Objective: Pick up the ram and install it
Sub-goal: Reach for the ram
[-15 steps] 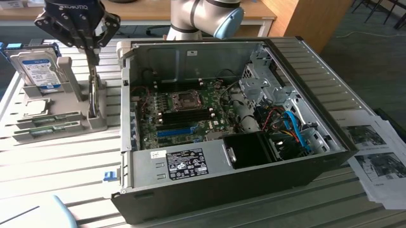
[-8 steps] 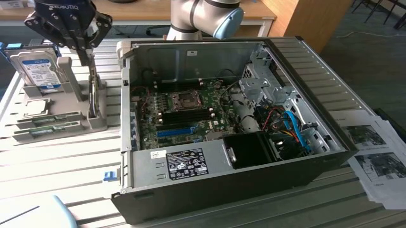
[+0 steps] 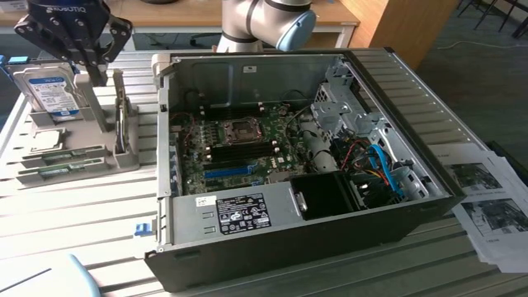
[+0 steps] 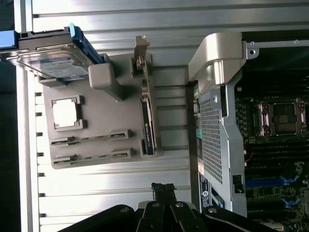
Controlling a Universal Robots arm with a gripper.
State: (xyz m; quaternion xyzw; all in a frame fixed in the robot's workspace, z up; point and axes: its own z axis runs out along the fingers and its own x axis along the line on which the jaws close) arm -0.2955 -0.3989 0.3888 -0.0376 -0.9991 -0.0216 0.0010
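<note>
Green and very thin, the ram (image 3: 62,156) (image 4: 91,138) sits edge-up in the two long parallel slots of the low end of a matte grey moulded plastic holder (image 3: 99,99) (image 4: 106,116). Only narrow strips of circuit board show between the slot walls, and I cannot make out any chips from here. My black metal gripper (image 3: 96,74) (image 4: 163,189) hangs above that holder with its fingers pressed together and nothing between them. Beside it in the exterior view, a silver box-shaped hard drive with a blue-and-white label (image 3: 49,93) (image 4: 53,58) leans upright in the holder. A flat square silver processor chip (image 3: 41,141) (image 4: 65,113) lies in a shallow recess near the ram slots, and a dark expansion card (image 3: 123,124) (image 4: 147,116) stands on edge in a taller bracket. The holder rests on a ribbed, pale aluminium slatted table (image 3: 83,210). To the exterior view's right, a black steel computer case (image 3: 289,247) lies open, showing a dark green motherboard (image 3: 239,148) with a bright blue plastic slot strip (image 3: 227,172). Printed paper sheets (image 3: 486,198) lie beyond it.
</note>
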